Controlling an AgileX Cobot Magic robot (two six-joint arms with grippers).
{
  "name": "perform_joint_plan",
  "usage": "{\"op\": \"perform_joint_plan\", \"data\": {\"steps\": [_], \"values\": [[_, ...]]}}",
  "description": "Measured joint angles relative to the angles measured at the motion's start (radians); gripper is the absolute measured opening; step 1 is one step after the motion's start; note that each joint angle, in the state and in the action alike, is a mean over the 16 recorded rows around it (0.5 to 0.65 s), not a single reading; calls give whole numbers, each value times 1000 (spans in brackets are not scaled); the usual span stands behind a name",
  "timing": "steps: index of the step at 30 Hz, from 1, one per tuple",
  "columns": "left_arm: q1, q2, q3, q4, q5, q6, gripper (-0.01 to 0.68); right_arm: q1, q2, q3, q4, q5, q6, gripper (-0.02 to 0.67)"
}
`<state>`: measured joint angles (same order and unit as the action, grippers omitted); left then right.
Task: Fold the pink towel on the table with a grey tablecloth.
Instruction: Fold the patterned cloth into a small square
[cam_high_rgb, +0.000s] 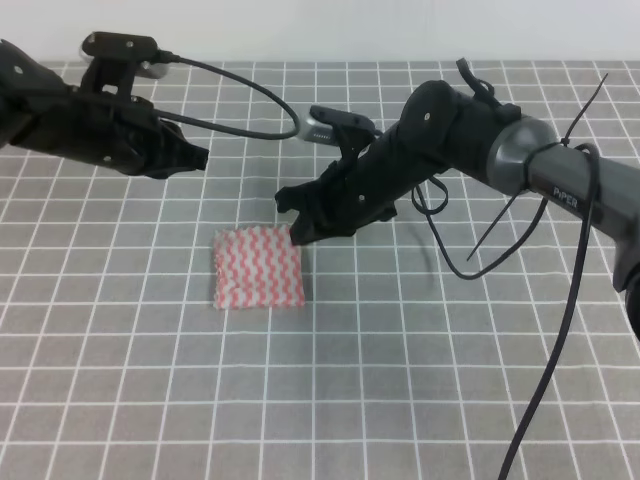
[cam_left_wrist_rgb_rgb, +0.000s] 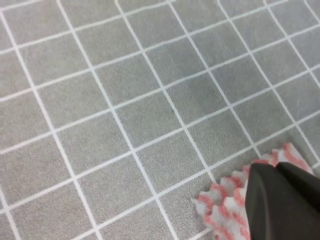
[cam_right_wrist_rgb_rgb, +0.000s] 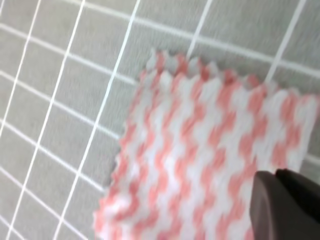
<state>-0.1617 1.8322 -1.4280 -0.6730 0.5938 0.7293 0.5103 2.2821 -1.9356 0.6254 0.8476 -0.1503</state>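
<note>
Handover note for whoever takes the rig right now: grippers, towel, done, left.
Left gripper: off to the left, apart from the towel, holding nothing visible; open or shut cannot be told.
Right gripper: at the towel's upper right corner, right at the cloth; the views do not show whether it is gripping it.
Pink towel: lies as a compact rectangle on the grey tablecloth, covering a few grid squares. It looks flat and already folded, though the layers cannot be counted.
Done: towel appears folded.
Left: confirm the right gripper has let go, then pull both arms clear, or make another fold if one is required.
</note>
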Motion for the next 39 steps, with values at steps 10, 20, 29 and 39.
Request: {"op": "perform_joint_plan", "data": {"steps": [10, 20, 29, 39], "values": [[4, -154, 73, -6, -84, -3, -2, -1, -83, 0, -63, 41, -14, -15], [4, -517, 367, -31, -321, 5, -2, -1, -252, 3, -124, 42, -36, -15], [4, -922, 662, -48, -462, 6, -2, -1, -420, 69, -154, 27, -65, -15], [4, -1388, 942, -53, -466, -3, -2, -1, -718, 360, -186, -136, -71, -15]]}}
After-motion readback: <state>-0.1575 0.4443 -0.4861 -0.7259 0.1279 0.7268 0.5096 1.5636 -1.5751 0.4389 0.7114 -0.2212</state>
